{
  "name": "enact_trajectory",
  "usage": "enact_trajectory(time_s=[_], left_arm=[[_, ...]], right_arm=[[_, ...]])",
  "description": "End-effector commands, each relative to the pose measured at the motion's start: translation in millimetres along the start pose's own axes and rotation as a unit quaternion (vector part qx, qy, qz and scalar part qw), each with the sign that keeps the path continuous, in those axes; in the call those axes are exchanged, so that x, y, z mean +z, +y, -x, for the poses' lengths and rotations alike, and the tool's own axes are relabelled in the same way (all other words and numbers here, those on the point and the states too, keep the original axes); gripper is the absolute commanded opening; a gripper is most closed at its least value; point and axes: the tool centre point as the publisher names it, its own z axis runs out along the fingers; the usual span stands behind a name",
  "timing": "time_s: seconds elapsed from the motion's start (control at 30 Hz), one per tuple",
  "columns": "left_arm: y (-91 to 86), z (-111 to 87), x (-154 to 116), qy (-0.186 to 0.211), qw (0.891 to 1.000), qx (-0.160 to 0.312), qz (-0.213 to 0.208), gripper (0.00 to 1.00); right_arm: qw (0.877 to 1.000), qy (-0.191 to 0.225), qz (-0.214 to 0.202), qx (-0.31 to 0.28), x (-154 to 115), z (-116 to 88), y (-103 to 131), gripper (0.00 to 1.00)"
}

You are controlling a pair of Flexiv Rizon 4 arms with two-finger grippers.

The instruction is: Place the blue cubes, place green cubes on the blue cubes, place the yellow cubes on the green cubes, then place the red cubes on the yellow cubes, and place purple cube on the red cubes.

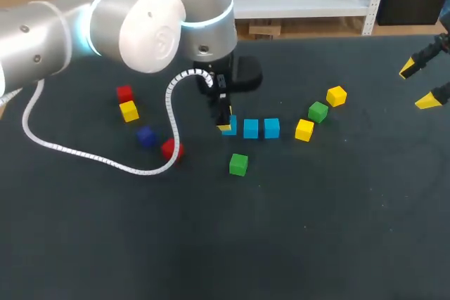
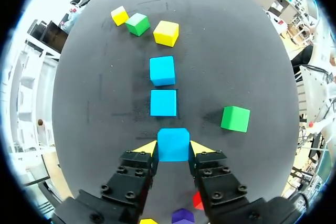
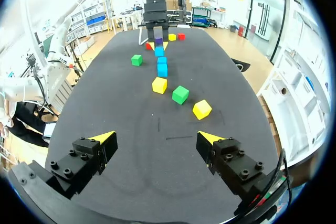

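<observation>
Above the tabletop, our left jaws pinched the near blue cube from both sides, in line with the middle blue cube and the far blue cube, a base row for the green layer, we reckoned (one green cube sat near). Our right jaws hung wide open, empty, well apart.

Dark table scattered with coloured cubes
Three blue cubes line up mid-table; two yellow cubes and a green cube off its right end, a second green cube near, red cubes, a third yellow cube and a purple cube left
</observation>
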Motion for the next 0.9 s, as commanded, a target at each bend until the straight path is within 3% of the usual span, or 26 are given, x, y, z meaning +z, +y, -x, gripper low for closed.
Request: enact_trajectory(time_s=[0.03, 0.9], left_arm=[[2.6, 0.1, 2, 0.000, 1.000, 0.000, 0.000, 0.00], [3.0, -0.5, 16, 0.003, 1.000, -0.007, -0.019, 0.00]], right_arm=[[1.000, -0.001, 0.000, -0.001, 0, 0, -1, 1.00], [1.000, -0.001, 0.000, -0.001, 0, 0, -1, 1.00]])
